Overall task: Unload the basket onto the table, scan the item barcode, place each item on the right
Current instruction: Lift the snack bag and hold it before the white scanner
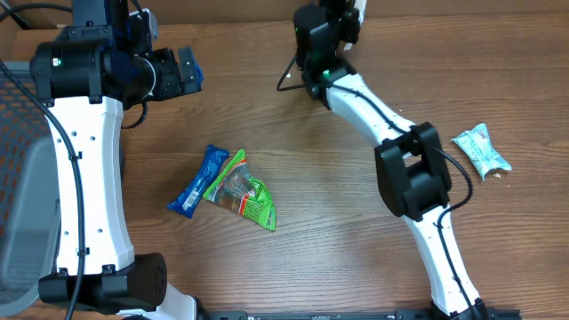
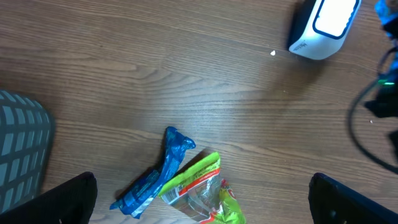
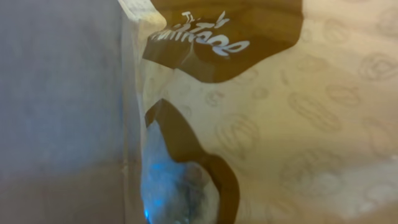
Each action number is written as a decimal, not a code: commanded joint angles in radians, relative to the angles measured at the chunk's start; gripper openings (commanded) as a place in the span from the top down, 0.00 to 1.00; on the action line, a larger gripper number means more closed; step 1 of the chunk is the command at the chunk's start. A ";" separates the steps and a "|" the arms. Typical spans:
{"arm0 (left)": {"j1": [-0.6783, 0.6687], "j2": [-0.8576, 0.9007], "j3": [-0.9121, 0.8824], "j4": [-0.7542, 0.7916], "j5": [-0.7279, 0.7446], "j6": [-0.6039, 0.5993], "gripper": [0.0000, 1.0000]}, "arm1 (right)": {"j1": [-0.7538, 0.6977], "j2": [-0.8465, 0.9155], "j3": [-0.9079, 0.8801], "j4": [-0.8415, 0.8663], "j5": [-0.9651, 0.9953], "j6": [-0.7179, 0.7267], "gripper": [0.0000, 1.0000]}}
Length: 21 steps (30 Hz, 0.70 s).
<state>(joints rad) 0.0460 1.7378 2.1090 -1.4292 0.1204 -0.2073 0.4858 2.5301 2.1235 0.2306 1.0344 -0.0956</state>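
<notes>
The right gripper (image 1: 322, 40), pressed together, hangs at the far edge of the bench (image 1: 338, 222). A cream packet (image 3: 298, 124) with brown patches fills its wrist view, though the grip itself is hidden. The packet's white script is too blurred to read. The left gripper (image 1: 185, 71) is spread wide above a blue packet (image 1: 199, 180) touching a green packet (image 1: 242, 191). A white scanner (image 2: 323, 25) stands beyond them.

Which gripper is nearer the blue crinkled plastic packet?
Left. The left gripper hangs open just beyond the blue crinkled plastic packet; the right gripper, shut on a cream-and-brown printed packet, is farther, back and rightward.
</notes>
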 commanded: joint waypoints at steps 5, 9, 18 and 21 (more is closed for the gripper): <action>0.000 0.002 0.014 0.000 0.003 -0.006 0.00 | 0.003 0.054 0.013 0.107 0.046 -0.089 0.96; 0.000 0.002 0.014 0.000 0.003 -0.006 0.01 | 0.018 0.074 0.013 0.109 0.029 -0.089 0.96; 0.000 0.002 0.014 0.000 0.003 -0.006 0.00 | 0.036 0.077 0.013 0.140 -0.065 -0.150 0.96; 0.000 0.002 0.014 0.000 0.003 -0.006 0.00 | 0.036 0.077 0.013 0.164 -0.071 -0.188 0.96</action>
<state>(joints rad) 0.0460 1.7378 2.1090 -1.4288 0.1204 -0.2073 0.5186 2.6083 2.1235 0.3676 0.9848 -0.2333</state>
